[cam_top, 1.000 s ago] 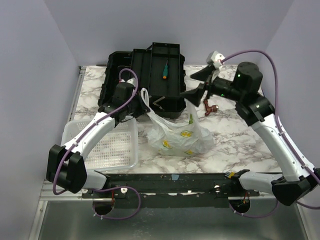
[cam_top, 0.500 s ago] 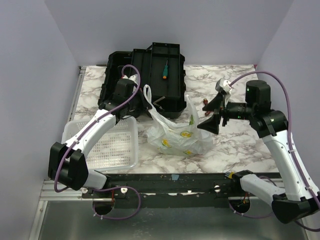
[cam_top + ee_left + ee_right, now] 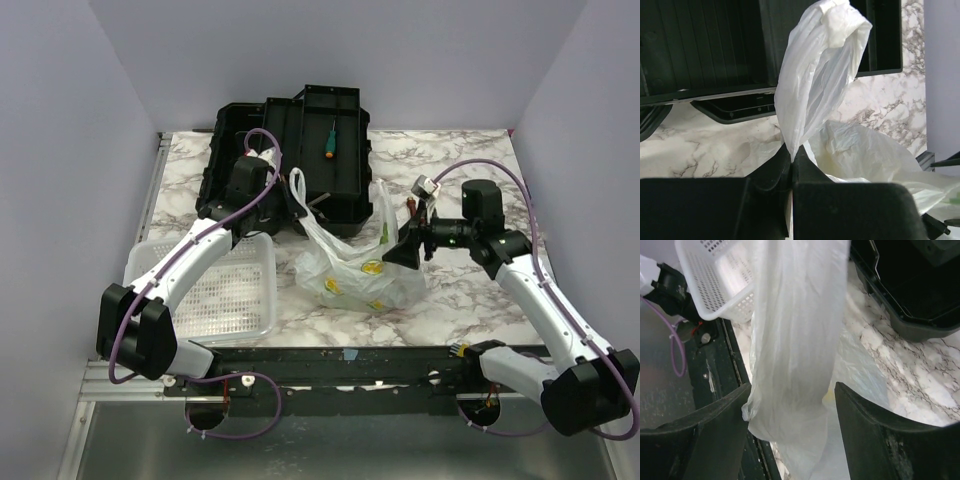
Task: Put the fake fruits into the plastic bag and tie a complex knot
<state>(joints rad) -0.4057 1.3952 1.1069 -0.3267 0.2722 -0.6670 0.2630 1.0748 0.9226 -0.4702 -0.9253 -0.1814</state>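
The plastic bag (image 3: 355, 270) lies mid-table, with yellow-green prints showing on its film. Its two handles stand up apart; no knot shows. My left gripper (image 3: 291, 207) is shut on the left handle (image 3: 295, 185); in the left wrist view the jaws (image 3: 791, 152) pinch the base of that handle (image 3: 815, 75). My right gripper (image 3: 405, 245) is open at the right handle (image 3: 383, 215). In the right wrist view the handle (image 3: 795, 340) hangs between the spread fingers (image 3: 875, 425), untouched by the right one.
An open black toolbox (image 3: 300, 160) stands at the back, with a green-handled screwdriver (image 3: 328, 140) in it. A white perforated basket (image 3: 215, 290) sits left of the bag. A small dark red object (image 3: 412, 208) lies behind the right gripper.
My right arm has come down and toward the front to the bag, its open jaws now straddling the right handle. My left gripper still holds the left handle.
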